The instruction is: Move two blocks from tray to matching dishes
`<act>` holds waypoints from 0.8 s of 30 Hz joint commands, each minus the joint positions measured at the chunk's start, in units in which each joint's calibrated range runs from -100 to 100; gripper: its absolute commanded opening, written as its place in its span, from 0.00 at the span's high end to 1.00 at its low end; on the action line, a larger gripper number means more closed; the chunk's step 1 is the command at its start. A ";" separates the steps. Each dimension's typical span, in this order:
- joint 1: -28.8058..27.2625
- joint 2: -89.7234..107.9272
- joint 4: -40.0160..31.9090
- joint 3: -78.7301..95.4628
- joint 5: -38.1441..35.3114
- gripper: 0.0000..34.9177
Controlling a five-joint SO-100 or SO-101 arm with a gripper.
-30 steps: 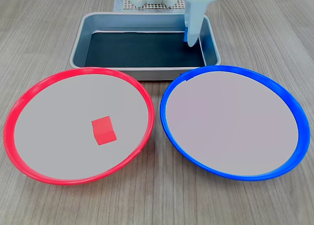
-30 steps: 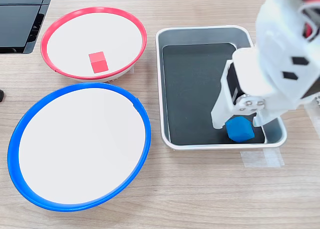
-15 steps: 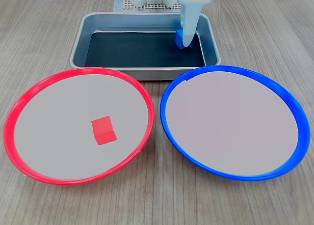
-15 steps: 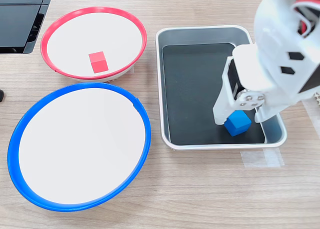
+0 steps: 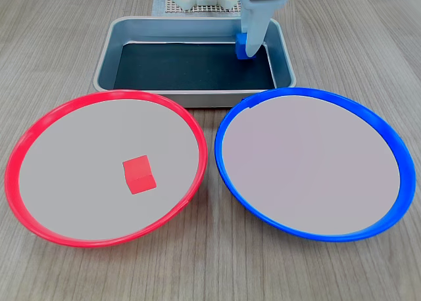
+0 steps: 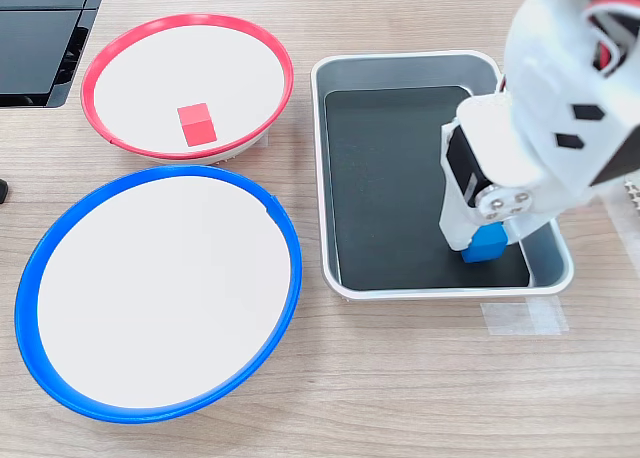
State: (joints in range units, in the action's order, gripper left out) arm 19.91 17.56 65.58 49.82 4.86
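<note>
Pale wood tabletop; gripper clamped on blue block in tray, lower right of the second exterior view; best lifted clear before crossing to blue dish.

White fingers pinch the blue block (over the tray)
</note>
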 commanded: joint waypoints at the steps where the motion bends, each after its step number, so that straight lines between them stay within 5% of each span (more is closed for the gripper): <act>1: -3.86 -1.66 8.09 -18.00 -1.86 0.99; 6: -8.76 -14.11 -0.16 -40.85 -2.05 0.99; 13: -8.48 -40.29 -13.78 -63.97 -5.23 0.98; 15: -8.10 -42.59 -15.85 -64.52 -6.54 0.81; 17: -7.44 -43.11 -17.75 -62.43 -8.21 0.43; 20: -6.69 -40.04 -18.41 -58.06 -9.47 0.32; 24: -6.50 -25.28 -21.46 -43.40 -8.89 0.65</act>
State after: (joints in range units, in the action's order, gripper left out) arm 13.36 -21.48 46.49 -3.09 -4.37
